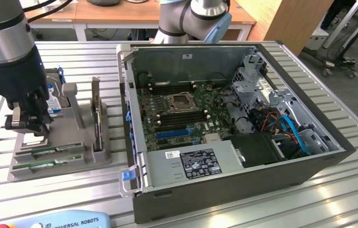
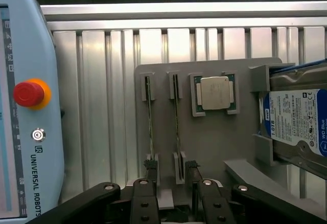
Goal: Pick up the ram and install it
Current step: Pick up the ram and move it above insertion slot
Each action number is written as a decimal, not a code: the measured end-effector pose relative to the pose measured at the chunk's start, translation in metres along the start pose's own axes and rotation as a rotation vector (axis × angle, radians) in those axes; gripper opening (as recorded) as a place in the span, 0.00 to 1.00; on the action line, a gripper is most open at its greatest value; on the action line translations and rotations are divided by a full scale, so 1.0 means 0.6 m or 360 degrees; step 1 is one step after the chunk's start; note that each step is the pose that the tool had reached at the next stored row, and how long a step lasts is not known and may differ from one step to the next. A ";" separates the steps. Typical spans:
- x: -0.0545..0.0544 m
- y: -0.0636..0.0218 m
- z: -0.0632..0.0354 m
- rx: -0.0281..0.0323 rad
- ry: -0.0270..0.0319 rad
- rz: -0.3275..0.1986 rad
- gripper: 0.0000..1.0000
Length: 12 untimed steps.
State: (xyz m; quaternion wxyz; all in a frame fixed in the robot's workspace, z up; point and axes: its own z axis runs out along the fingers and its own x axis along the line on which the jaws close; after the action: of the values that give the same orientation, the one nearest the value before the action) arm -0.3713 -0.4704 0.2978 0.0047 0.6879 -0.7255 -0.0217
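The fingers [image 2: 193,169] stand spread, in the air above the holder, not pinching the ram. The ram stands on edge in a slot of the grey holder [image 2: 214,142]. A second stick [image 2: 149,121] fills the slot just beside it. The holder also carries a silver CPU chip [image 2: 217,92] in a square pocket and a hard drive [image 2: 296,121] in a bracket. It sits on the slatted bench [image 2: 97,106] beside an open computer case [image 1: 242,185] with its motherboard [image 1: 179,109] showing.
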 end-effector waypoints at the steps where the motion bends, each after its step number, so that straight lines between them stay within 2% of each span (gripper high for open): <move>1: 0.000 0.000 0.003 0.00003 -0.00001 0.0000 0.35; 12: 0.001 0.001 0.036 0.00011 -0.00001 0.0000 0.35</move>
State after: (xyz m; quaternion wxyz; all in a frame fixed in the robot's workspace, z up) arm -0.3726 -0.4704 0.2760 0.0045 0.6879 -0.7255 -0.0215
